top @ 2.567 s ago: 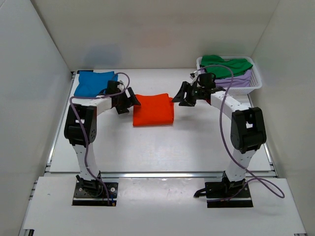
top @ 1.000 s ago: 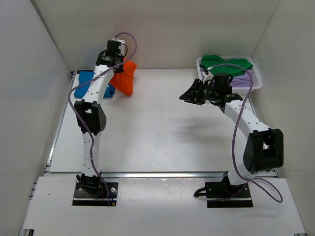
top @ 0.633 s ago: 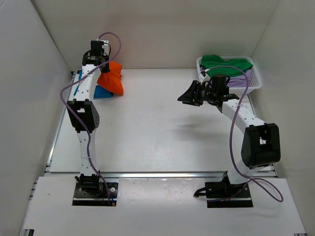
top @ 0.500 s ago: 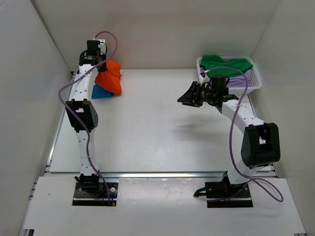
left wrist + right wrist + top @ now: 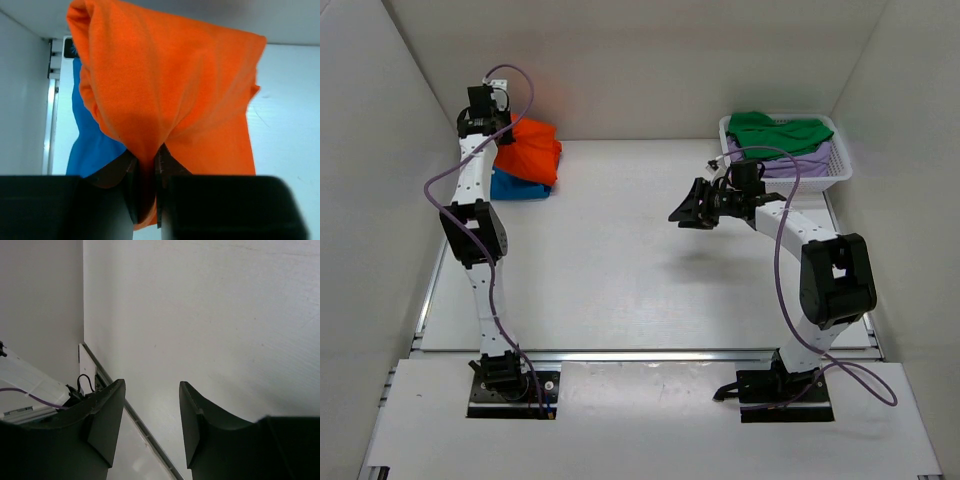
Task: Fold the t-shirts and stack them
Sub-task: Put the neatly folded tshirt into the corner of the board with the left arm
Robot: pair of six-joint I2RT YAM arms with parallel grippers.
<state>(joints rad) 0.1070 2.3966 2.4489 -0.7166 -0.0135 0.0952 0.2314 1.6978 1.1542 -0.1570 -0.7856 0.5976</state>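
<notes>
Holding orange shirt (image 5: 172,95) clenched in left gripper (image 5: 145,172) over blue shirt (image 5: 92,147) | right gripper (image 5: 151,412) released, empty | risk: loose folds may unroll when dropped.

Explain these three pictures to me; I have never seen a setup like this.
Two robot arms are bolted at the near edge of a table. The wide picture looks down from above; the other two come from wrist cameras. The left arm has its jaws shut on a bunched orange t-shirt, over a blue t-shirt in the far left corner. The right arm has its jaws open, holding nothing. A white basket at far right holds a green t-shirt and a pale purple t-shirt.
</notes>
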